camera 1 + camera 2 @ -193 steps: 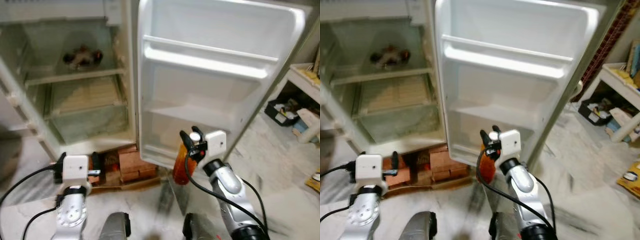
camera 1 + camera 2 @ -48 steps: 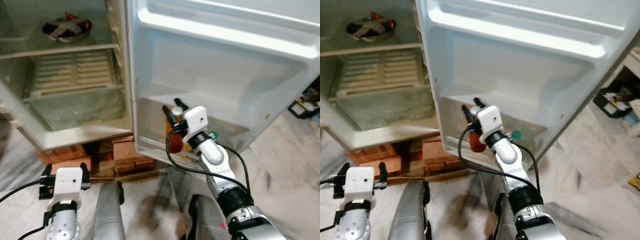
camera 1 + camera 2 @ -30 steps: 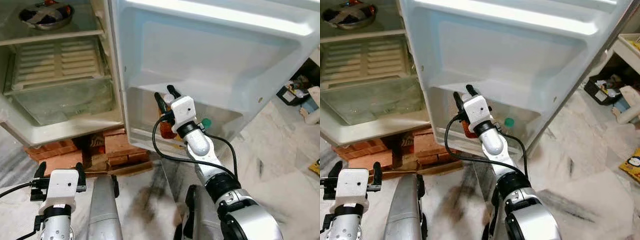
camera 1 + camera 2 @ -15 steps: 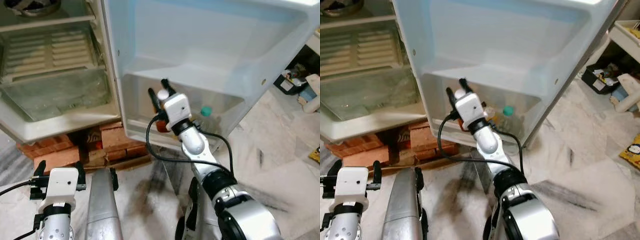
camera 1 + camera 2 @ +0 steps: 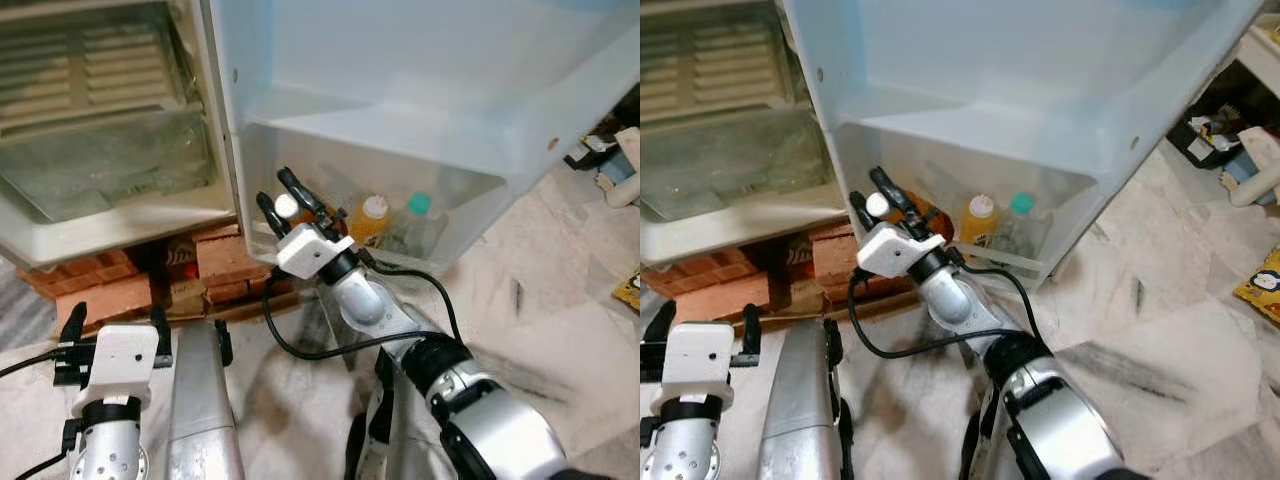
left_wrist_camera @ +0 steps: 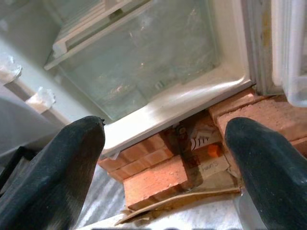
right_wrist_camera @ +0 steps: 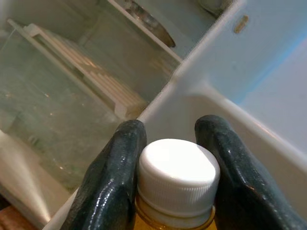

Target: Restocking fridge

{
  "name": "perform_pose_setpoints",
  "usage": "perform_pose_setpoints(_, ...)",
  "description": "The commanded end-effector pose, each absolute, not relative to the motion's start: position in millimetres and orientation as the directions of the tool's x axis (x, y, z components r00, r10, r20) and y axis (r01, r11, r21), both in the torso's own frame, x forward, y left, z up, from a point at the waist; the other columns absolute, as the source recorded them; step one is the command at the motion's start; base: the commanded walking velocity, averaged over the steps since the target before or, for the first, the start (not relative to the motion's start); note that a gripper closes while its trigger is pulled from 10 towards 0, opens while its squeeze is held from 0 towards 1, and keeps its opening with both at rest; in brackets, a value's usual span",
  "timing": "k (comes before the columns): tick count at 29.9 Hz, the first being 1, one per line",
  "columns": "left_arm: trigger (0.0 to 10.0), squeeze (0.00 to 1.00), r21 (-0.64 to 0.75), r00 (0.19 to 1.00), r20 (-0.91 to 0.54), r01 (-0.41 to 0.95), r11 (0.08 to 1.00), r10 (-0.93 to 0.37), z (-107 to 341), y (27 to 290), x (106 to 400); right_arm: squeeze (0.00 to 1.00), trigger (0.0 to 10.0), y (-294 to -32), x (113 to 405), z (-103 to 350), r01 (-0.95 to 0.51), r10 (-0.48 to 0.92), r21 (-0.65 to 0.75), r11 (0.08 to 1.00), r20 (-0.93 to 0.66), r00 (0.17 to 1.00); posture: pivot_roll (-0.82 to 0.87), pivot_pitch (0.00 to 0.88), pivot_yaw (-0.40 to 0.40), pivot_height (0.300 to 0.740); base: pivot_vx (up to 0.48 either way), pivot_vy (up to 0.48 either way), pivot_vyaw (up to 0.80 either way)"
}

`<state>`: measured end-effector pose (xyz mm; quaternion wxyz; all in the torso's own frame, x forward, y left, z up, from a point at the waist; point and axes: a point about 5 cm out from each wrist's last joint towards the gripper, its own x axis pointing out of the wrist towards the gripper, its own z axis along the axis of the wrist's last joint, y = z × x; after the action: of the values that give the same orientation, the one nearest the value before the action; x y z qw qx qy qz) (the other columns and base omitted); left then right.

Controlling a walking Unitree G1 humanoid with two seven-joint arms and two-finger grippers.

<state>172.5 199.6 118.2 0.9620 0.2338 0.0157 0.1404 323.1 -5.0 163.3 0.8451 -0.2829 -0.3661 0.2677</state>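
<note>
Scene: I stand before an open fridge, its door swung out toward me, with a clear door bin along the door's bottom edge.
Right jaws: clamped around the neck of a bottle with a white cap and amber contents; in the right wrist view one black finger sits on each side of the cap.
Where the bottle is: at the left end of the door bin, just at or inside its near wall; I cannot tell whether its base rests on the bin floor yet.
Already in the bin: a white-capped orange bottle and a green-capped clear bottle, side by side to the right of mine.
Left jaws: apart and empty, low at my left, pointed at the bricks under the fridge.
Fridge interior: a glass-fronted drawer at the far left.
Step in hand: I judge I am setting this bottle into the door bin beside the other two.
Next move: it calls for lowering until the base sits flat and upright, then parting the fingers and drawing back without knocking the neighbours.
</note>
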Motion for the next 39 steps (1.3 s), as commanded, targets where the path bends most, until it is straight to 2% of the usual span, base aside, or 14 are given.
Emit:
perform_pose_setpoints(1,10.0,0.00,0.463,0.960,0.026,-0.260,0.848,0.280,119.2,198.4,168.7,0.00,10.0,-7.5,324.1,156.6,-0.230,0.676,-0.711,0.665,0.440,0.591,0.26,0.323,-0.119,0.494,0.000,0.000,0.00)
perform_pose_setpoints(3,10.0,0.00,0.459,0.960,0.024,-0.258,0.850,0.279,119.8,196.9,167.9,0.00,10.0,-7.9,326.1,156.2,-0.214,0.679,-0.727,0.652,0.436,0.591,0.27,0.329,-0.122,0.494,0.000,0.000,0.00)
perform_pose_setpoints(9,10.0,0.00,0.456,0.960,0.012,-0.254,0.853,0.279,119.2,194.4,163.8,0.00,10.0,-14.3,332.6,144.1,-0.209,0.646,-0.734,0.646,0.380,0.663,0.27,0.340,-0.126,0.494,0.000,0.000,0.00)
perform_pose_setpoints(11,10.0,0.00,0.455,0.960,0.006,-0.251,0.855,0.279,118.9,193.5,162.9,0.00,10.0,-19.0,334.0,134.9,-0.229,0.617,-0.718,0.658,0.338,0.711,0.28,0.343,-0.126,0.494,0.000,0.000,0.00)
perform_pose_setpoints(12,10.0,0.00,0.453,0.961,0.000,-0.247,0.857,0.276,118.4,192.9,162.3,0.00,10.0,-26.2,335.9,121.6,-0.276,0.575,-0.681,0.678,0.258,0.777,0.28,0.345,-0.124,0.494,0.000,0.000,0.00)
perform_pose_setpoints(14,10.0,0.00,0.452,0.961,-0.005,-0.244,0.858,0.276,118.1,192.9,162.3,0.00,10.0,-33.5,339.0,114.2,-0.291,0.517,-0.628,0.722,0.209,0.830,0.28,0.345,-0.123,0.494,0.000,0.000,0.00)
perform_pose_setpoints(21,10.0,0.00,0.445,0.963,-0.016,-0.236,0.864,0.271,115.4,191.9,165.7,0.00,10.0,-56.8,348.4,107.2,-0.280,0.413,-0.552,0.785,0.130,0.901,0.27,0.332,-0.120,0.494,0.000,0.000,0.00)
perform_pose_setpoints(22,10.0,0.00,0.442,0.963,-0.020,-0.233,0.867,0.269,113.9,191.5,167.6,0.36,10.0,-64.0,351.6,107.6,-0.276,0.390,-0.530,0.802,0.115,0.913,0.27,0.324,-0.119,0.494,0.000,0.000,0.00)
perform_pose_setpoints(23,10.0,0.00,0.441,0.963,-0.021,-0.231,0.867,0.268,113.2,191.4,168.4,1.00,10.0,-66.3,352.7,108.3,-0.275,0.383,-0.518,0.810,0.113,0.917,0.26,0.317,-0.118,0.494,0.000,0.000,0.00)
perform_pose_setpoints(33,10.0,0.00,0.437,0.963,-0.030,-0.227,0.870,0.266,106.2,194.5,180.8,1.00,10.0,-73.8,361.6,122.9,-0.263,0.383,-0.516,0.815,0.140,0.913,0.26,0.268,-0.114,0.494,0.000,0.000,0.00)
perform_pose_setpoints(39,10.0,0.00,0.430,0.964,-0.014,-0.234,0.872,0.266,104.8,196.6,193.1,1.00,10.0,-69.5,371.3,153.4,-0.284,0.408,-0.426,0.859,0.235,0.882,0.24,0.215,-0.107,0.494,0.000,0.000,0.00)
